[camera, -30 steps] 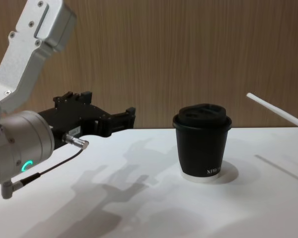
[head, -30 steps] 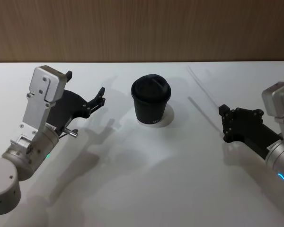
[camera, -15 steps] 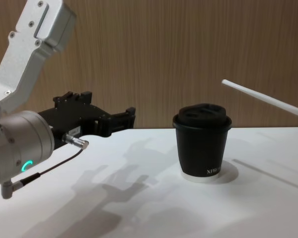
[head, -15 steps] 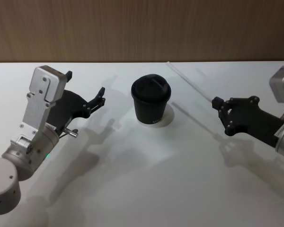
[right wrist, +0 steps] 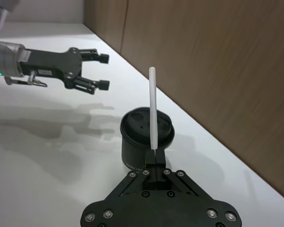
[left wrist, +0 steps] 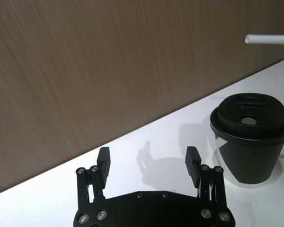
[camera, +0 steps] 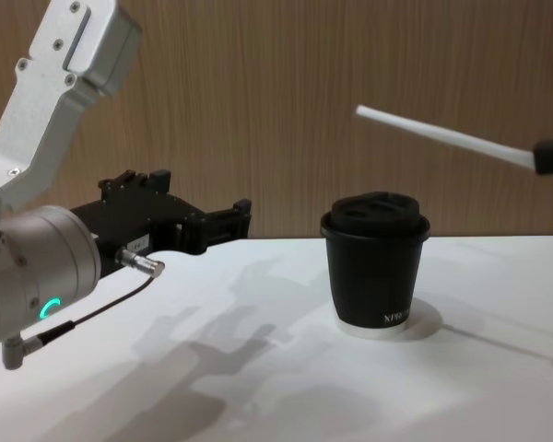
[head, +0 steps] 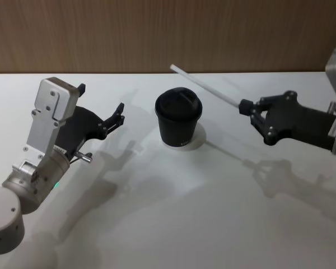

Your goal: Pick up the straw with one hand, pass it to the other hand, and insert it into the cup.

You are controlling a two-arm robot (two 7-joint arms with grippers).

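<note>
straw up in the right gripper, free end reaching over the cup

surroundings: a white table [head: 168, 224] is carrying the work, with a wood-panelled wall [head: 157, 33] running along its far edge. a metal cable plug [camera: 140, 262] is sticking out at the left wrist, well apart from the cup. the cup [head: 178, 120] is standing upright near the table's middle, between the two grippers, so it is sitting on the line from one to the other.

left gripper [head: 101, 98]: hovering left of the cup, fingers spread wide, gripping nothing, pointing toward the cup.

right gripper [head: 246, 106]: hanging right of the cup, above the table, fingertips pinching one end of the straw [head: 206, 86]. the straw is slanting leftward and toward the wall. in the chest view it is passing above the lid without touching it, rising to its free end.

container: the cup is wearing its black domed lid [left wrist: 270, 124], with a small opening showing in the left wrist view. contents cannot be told.

change vs half a second ago: the right gripper has been rising and travelling left, carrying the straw's free end higher and nearer over the cup. left gripper and cup are sitting as before.
</note>
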